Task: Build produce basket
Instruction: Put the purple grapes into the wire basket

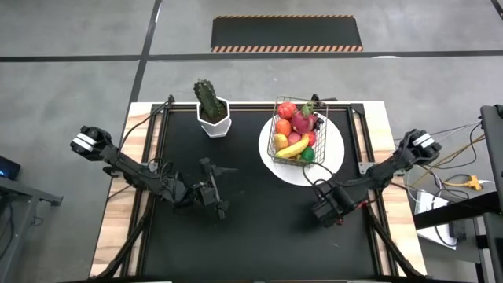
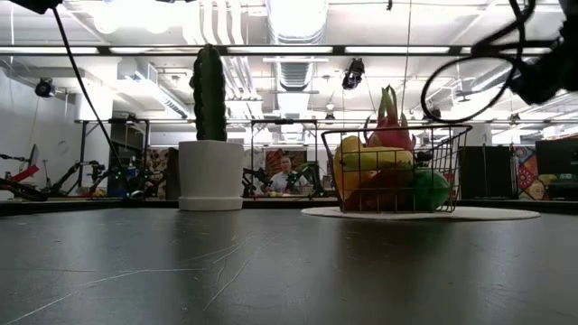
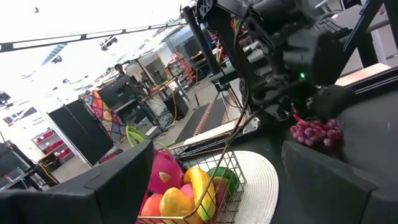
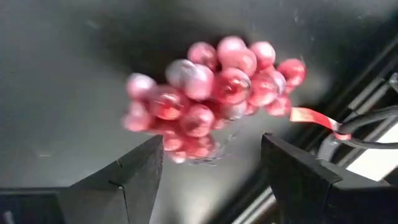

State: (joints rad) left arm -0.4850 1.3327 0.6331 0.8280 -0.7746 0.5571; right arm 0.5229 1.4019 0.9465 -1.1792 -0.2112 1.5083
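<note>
The wire basket (image 1: 295,135) stands on a round white plate (image 1: 332,157) at the table's far right. It holds several pieces of produce: a yellow banana (image 1: 294,147), a pink dragon fruit (image 1: 302,122), a green lime (image 1: 306,155) and others. It also shows in the low view (image 2: 397,171) and the left wrist view (image 3: 186,186). The purple-red grapes (image 4: 211,93) lie on the dark table just under my right gripper (image 4: 211,149), which is open with a finger on either side of them, not touching. My left gripper (image 1: 222,198) is open and empty at mid table, pointing toward the basket.
A green cactus in a white pot (image 1: 212,110) stands at the far left of the table, left of the plate. A red tag and cables (image 4: 323,121) lie next to the grapes near the table's right rim. People and equipment show in the room beyond.
</note>
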